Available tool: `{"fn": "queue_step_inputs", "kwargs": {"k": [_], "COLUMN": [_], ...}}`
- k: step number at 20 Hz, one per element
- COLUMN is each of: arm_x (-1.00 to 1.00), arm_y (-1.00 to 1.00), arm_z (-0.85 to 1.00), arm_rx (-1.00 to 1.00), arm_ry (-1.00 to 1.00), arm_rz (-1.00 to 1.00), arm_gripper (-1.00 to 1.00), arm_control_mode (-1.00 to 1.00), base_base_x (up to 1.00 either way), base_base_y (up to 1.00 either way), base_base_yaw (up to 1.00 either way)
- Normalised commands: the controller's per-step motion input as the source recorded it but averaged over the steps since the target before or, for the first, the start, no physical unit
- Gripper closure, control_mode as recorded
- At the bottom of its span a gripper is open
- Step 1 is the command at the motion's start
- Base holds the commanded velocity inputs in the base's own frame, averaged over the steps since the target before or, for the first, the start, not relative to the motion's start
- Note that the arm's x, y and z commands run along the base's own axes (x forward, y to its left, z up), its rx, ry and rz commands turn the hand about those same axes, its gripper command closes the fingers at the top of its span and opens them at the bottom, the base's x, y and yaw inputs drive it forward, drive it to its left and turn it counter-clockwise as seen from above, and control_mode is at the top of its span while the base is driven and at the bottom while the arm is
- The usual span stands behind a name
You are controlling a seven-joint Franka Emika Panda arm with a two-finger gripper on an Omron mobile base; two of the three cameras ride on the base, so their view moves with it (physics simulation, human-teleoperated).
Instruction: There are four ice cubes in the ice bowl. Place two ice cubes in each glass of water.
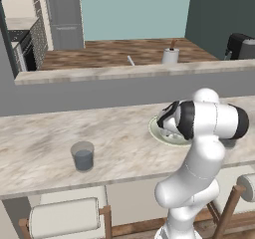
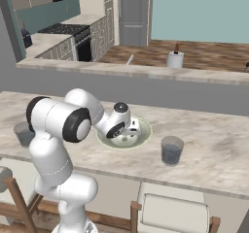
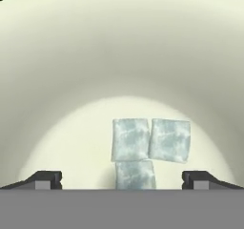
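Observation:
The pale ice bowl [image 2: 142, 141] sits mid-counter, partly behind my arm in the left base view [image 1: 153, 130]. My gripper [image 2: 132, 128] is lowered into it, open. In the hand view its two fingertips [image 3: 45, 179] stand wide apart just above the bowl's floor [image 3: 122, 46], and three ice cubes [image 3: 130, 140] lie clustered between them, touching one another. The nearest cube [image 3: 135, 174] lies roughly midway between the tips of the gripper [image 3: 122, 180]. One glass of water [image 1: 82, 156] stands left of the bowl. The other glass [image 2: 171, 150] stands to its right.
A white mug [image 1: 170, 55] with a brown stick stands beyond the raised ledge behind the counter. Bar stools [image 1: 67, 217] sit under the counter's near edge. A dark appliance [image 1: 240, 46] is at the far right.

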Motion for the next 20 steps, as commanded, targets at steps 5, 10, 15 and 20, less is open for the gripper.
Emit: {"fn": "queue_step_inputs", "kwargs": {"k": [5,10,15,20], "arm_x": [0.05,-0.05,-0.01,-0.07], "arm_y": [-0.03,-0.17,-0.01,-0.17], "arm_z": [-0.11,-0.20,-0.16,-0.03], "arm_rx": [0.00,0.00,0.00,0.00], "arm_ry": [0.00,0.00,0.00,0.00], "arm_rz": [0.00,-0.02,-0.04,-0.05], "arm_gripper": [1.00,1.00,1.00,1.00], "arm_control_mode": [-1.00,-1.00,-1.00,-1.00], "base_base_x": [0.00,0.00,0.00,0.00], "base_base_y": [0.00,0.00,0.00,0.00], "base_base_yaw": [0.00,0.00,0.00,0.00]}}
